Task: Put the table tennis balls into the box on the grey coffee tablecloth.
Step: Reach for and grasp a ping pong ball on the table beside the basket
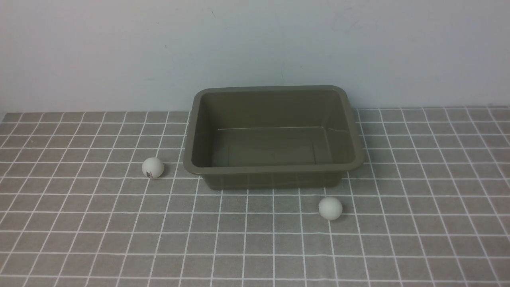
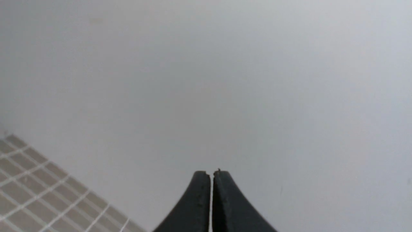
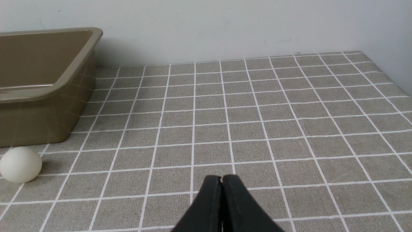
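The olive-brown box (image 1: 275, 173) stands empty at the back of the grey coffee tablecloth (image 1: 255, 247), against the wall. One white table tennis ball (image 1: 152, 168) lies just left of the box, its dark logo facing the front. The other ball (image 1: 330, 208) rests in front of the box's right front corner; the right wrist view shows this ball (image 3: 20, 164) beside the box (image 3: 45, 119). Neither arm appears in the front view. My left gripper (image 2: 211, 174) is shut and empty, facing the wall. Also shut and empty, my right gripper (image 3: 221, 178) hovers over bare cloth, well to the right of the nearer ball.
A pale wall (image 1: 255, 48) runs directly behind the box. The cloth's right edge (image 3: 386, 74) meets a side wall. The left wrist view catches only a corner of the cloth (image 2: 38, 193).
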`<act>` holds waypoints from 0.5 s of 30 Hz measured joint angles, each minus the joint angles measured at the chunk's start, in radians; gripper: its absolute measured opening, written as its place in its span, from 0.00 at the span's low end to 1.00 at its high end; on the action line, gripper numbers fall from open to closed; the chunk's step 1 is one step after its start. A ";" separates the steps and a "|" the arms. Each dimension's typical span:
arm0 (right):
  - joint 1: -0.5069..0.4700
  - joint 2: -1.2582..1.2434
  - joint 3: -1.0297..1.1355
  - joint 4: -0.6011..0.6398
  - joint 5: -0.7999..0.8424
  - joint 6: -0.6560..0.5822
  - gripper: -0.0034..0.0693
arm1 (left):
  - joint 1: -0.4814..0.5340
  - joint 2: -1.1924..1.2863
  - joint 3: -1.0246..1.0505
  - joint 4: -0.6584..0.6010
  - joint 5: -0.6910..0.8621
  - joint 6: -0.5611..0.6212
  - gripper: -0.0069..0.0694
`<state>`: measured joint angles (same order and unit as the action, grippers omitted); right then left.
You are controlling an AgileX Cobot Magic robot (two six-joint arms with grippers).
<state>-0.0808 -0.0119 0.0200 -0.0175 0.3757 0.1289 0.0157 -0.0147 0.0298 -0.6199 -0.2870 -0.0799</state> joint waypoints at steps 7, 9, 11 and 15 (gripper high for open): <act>0.000 0.000 0.008 0.351 -0.263 0.178 0.03 | 0.002 0.036 -0.150 0.063 0.061 -0.025 0.08; 0.000 0.000 0.008 0.436 -0.326 0.208 0.03 | 0.002 0.116 -0.273 0.097 0.248 -0.025 0.08; 0.000 0.000 0.008 0.475 -0.351 0.214 0.03 | 0.002 0.186 -0.355 0.112 0.382 -0.020 0.08; 0.000 0.000 0.008 0.532 -0.395 0.229 0.03 | -0.018 0.553 -0.633 0.184 0.864 0.094 0.08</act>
<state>-0.0808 -0.0119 0.0278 0.5148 -0.0195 0.3577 -0.0020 0.5382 -0.6032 -0.4359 0.5769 0.0140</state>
